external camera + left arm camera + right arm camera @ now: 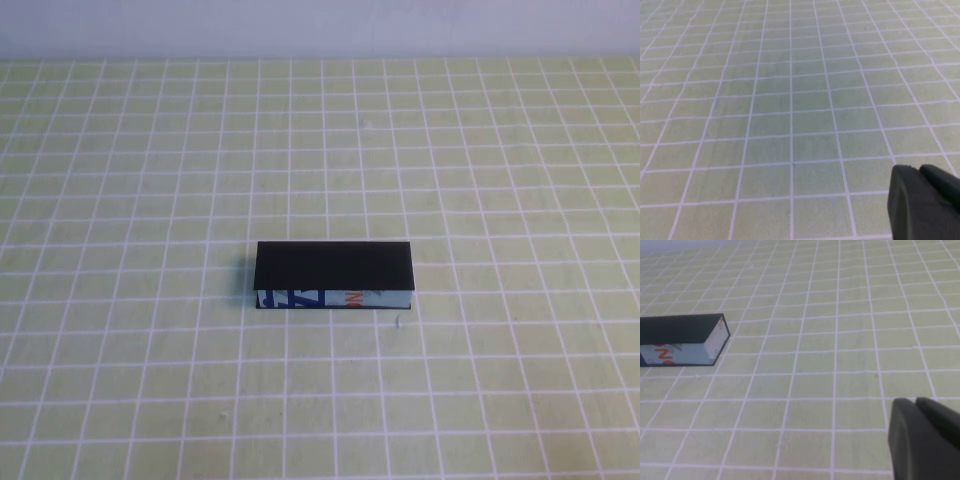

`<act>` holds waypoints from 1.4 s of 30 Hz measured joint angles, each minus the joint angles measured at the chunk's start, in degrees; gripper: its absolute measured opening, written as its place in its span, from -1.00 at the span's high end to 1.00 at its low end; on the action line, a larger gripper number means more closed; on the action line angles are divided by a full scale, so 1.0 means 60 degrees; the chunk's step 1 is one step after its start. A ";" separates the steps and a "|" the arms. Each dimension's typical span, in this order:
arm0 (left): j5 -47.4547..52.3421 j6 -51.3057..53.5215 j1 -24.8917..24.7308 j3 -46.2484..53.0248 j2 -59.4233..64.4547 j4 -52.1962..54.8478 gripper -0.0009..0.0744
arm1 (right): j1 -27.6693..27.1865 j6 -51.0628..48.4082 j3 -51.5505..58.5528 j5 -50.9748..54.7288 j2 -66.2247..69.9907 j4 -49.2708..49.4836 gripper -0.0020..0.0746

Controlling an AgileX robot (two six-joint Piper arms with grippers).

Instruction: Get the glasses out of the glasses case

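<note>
Glasses case (334, 278): I see it lying shut near the middle of the surface (150, 150), black lid up, light blue printed side facing the robot.
Glasses: not visible to me; the lid hides the inside.
Left gripper (925, 202): only a dark part shows at the wrist view's edge, over bare grid; case not in its view. It is shut, empty and raised above the table.
Right gripper (925, 437): dark part only; the case's end (682, 340) lies well apart from it. State: shut, empty and raised above the table.
</note>
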 joint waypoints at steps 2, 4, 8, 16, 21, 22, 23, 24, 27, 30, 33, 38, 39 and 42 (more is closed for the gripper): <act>0.0000 0.0000 0.0000 0.0000 0.0000 0.0000 0.99 | 0.0000 0.0000 0.0000 0.0000 0.0000 0.0000 0.99; 0.0000 0.0000 0.0000 0.0000 0.0000 0.0000 0.99 | 0.0000 0.0000 0.0000 0.0000 0.0000 0.0000 0.99; 0.0000 0.0000 0.0000 0.0000 0.0000 0.0000 0.99 | 0.0000 0.0000 0.0000 0.0000 0.0000 0.0000 0.99; 0.0000 0.0000 0.0000 0.0000 0.0000 0.0000 0.99 | 0.0000 0.0000 0.0000 0.0000 0.0000 0.0000 0.99; 0.0000 0.0000 0.0000 0.0000 0.0000 0.0000 0.99 | 0.0000 0.0000 0.0000 0.0000 0.0000 0.0000 0.99; 0.0000 0.0000 0.0000 0.0000 0.0000 0.0000 0.99 | 0.0000 0.0000 0.0000 0.0000 0.0000 0.0000 0.99; 0.0000 0.0000 0.0000 0.0000 0.0000 0.0000 0.99 | 0.0000 0.0000 0.0000 0.0000 0.0000 0.0000 0.99; -0.0018 0.0000 0.0000 0.0000 0.0000 0.0000 0.99 | 0.0000 0.0000 0.0000 0.0000 0.0000 0.0000 0.99; -0.0037 0.0000 0.0000 0.0000 0.0000 -0.0131 0.99 | 0.0000 0.0000 0.0000 0.0000 0.0000 0.0000 0.99; -0.0187 -0.0018 0.0000 0.0000 0.0000 -0.0543 0.99 | 0.0000 0.0000 0.0000 0.0000 0.0000 0.0000 0.99; -0.0603 -0.0018 0.0000 0.0000 0.0000 -0.1609 0.99 | 0.0000 0.0000 0.0000 0.0000 0.0000 0.0000 0.99; -0.1565 -0.0018 0.0000 0.0000 0.0000 -0.4417 0.99 | 0.0000 0.0000 0.0000 0.0000 0.0000 0.0000 0.99; -0.1735 -0.0018 0.0000 0.0000 0.0000 -0.4868 0.99 | 0.0000 0.0000 0.0000 0.0000 0.0000 0.0000 0.99; -0.2112 -0.0018 0.0000 0.0000 0.0000 -0.5650 0.99 | 0.0000 0.0000 0.0000 0.0000 0.0000 0.0000 0.99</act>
